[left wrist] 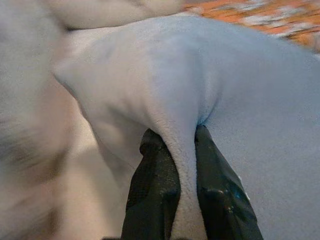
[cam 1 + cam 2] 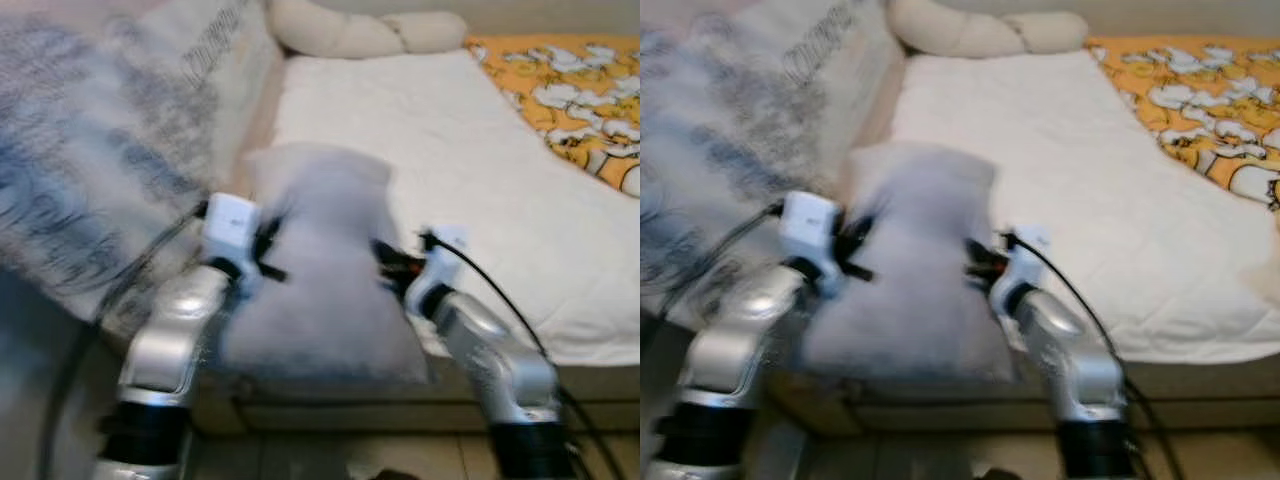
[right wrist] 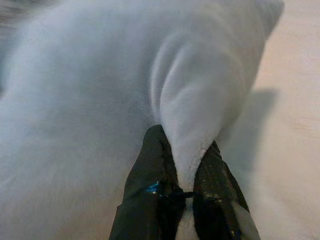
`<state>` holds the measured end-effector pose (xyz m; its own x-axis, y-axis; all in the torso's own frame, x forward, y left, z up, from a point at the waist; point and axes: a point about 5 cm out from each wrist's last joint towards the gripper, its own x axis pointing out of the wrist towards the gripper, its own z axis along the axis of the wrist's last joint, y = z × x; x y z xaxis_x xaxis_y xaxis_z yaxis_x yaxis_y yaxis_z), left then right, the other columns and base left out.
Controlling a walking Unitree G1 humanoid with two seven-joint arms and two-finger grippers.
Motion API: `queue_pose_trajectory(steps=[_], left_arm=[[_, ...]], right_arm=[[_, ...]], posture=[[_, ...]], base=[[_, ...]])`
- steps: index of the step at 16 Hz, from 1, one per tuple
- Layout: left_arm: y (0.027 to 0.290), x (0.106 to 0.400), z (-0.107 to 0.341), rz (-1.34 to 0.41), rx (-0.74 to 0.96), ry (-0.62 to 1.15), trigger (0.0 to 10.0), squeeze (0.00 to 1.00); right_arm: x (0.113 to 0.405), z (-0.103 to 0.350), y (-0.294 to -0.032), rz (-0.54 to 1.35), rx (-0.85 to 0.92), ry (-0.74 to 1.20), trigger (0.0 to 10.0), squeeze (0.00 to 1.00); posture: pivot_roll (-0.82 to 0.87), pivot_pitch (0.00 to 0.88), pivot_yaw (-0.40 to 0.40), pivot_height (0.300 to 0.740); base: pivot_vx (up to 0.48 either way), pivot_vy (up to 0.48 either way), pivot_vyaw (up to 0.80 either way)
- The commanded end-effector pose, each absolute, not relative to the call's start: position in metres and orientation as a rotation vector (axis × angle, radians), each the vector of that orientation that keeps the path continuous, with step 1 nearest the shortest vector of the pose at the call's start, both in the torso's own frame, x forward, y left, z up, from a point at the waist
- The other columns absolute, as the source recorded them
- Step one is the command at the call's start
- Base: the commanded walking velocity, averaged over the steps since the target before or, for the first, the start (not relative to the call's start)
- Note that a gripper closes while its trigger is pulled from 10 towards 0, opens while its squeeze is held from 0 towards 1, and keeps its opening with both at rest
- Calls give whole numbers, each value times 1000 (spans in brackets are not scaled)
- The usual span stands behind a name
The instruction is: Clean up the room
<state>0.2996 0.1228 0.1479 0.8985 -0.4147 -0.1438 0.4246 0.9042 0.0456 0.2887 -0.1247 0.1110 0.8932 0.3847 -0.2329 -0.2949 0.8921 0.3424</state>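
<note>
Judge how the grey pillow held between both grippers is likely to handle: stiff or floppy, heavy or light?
Probably soft: the grey pillow bunches into a fold where the left gripper pinches it, likewise at the right gripper. Likely light, since two edge pinches carry it. It may sag between them.

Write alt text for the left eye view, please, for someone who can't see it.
A robot's left gripper and right gripper pinch a pale grey pillow from both sides, holding it above the edge of a white bed. An orange patterned blanket lies at the far right.
</note>
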Motion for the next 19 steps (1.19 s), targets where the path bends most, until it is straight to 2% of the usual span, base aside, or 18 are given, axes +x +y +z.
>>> queue_pose_trajectory(steps=[1,10,12,14,19], left_arm=[[133,301,158,-406,96,85,10000,0],[124,304,160,-433,104,79,10000,0],[127,302,160,-426,105,80,10000,0],[127,301,160,-422,107,81,10000,0],[126,304,157,-457,195,101,10000,0]], right_arm=[[291,122,-119,375,293,254,10000,0],[291,122,-121,384,282,257,10000,0],[288,121,-116,442,205,268,10000,0],[287,122,-114,451,191,261,10000,0],[288,116,-119,432,196,293,10000,0]], posture=[[-30,0,29,740],[-33,0,29,740],[-31,0,24,740],[-30,0,20,740],[-35,0,24,740]], base=[[371,0,0],[376,0,-87],[368,0,0],[360,0,800],[0,0,0]])
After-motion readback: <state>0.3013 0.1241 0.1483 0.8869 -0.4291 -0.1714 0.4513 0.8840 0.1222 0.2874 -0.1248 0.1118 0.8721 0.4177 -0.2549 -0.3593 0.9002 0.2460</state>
